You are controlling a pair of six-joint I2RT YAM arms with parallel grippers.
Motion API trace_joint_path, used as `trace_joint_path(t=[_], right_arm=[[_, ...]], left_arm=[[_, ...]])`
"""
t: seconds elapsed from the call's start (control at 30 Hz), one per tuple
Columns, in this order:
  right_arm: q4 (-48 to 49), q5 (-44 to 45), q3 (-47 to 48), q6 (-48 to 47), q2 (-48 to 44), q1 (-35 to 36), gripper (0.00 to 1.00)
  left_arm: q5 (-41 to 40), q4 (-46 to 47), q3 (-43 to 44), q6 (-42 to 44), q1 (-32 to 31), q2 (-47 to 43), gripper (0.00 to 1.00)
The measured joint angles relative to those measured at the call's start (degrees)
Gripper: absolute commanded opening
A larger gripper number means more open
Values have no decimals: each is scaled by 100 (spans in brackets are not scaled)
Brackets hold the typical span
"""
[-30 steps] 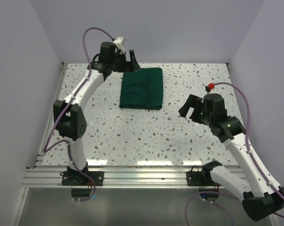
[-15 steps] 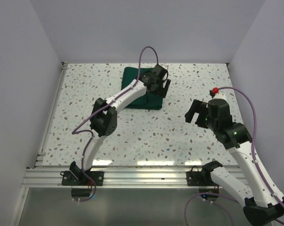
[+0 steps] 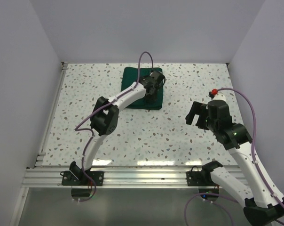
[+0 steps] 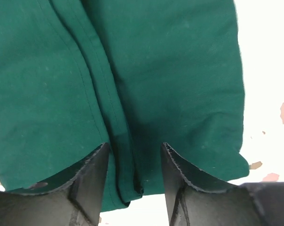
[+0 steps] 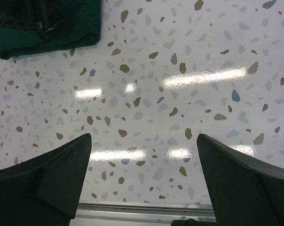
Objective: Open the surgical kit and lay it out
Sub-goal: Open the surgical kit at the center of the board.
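The surgical kit shows only as a folded dark green cloth bundle point(image 3: 131, 78) at the back middle of the table. No steel tray or instruments show. My left gripper point(image 3: 153, 92) is down over the bundle's right near part. In the left wrist view the gripper point(image 4: 134, 147) is open, and its fingers straddle a folded hem point(image 4: 124, 160) near the cloth's edge without pinching it. My right gripper point(image 3: 194, 113) is open and empty, held above bare table to the right of the bundle. In the right wrist view point(image 5: 144, 137) the cloth point(image 5: 62, 40) lies at the top left.
The speckled table point(image 3: 132, 132) is walled at the left, back and right. An aluminium rail point(image 3: 146, 176) runs along the near edge by the arm bases. The left arm's purple cable point(image 3: 143, 61) arcs over the bundle.
My left arm has swung from the bundle's back left corner across to its right side and come down over the hem. My right gripper has shifted slightly to the right.
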Motion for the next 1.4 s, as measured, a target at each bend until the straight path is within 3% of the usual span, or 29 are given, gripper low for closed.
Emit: trace_joint_path(t=[0.2,0.3,0.37,0.43,0.47,0.67,0.8,0.87,0.97,1.1,1.4], right_arm=[[-13,9,-4,-4,26,2,98],[-22,15,-4,-2,74,2,98],[-20,28,-4,0,116,2,99],[-15,31,-4,4,181,2,98],[-4,31,-4,4,216,2,98],[105,31,74,7,704,2,97],[216,4,498,2,1397,2,96],[273,-15,844,0,1823,2,95],[457,-136,1438,4,2568,4,94],[564,-310,2247,2,3552,146,93],[256,-323,5106,-68,6533,1478,92]], left_arm=[[-173,-31,-74,11,-7,129,49],[-219,-44,-76,24,9,164,39],[-225,-55,-83,55,42,164,27],[-227,-52,-96,37,92,162,5],[-219,-46,-105,48,129,157,0],[59,-42,-254,52,481,-195,0],[205,70,-782,17,1091,-1012,0],[289,188,-1261,2,1499,-1593,14],[332,402,-1998,-11,2201,-2503,99],[367,619,-2712,-74,2822,-3128,100],[608,798,-4395,-28,2909,-3222,100]])
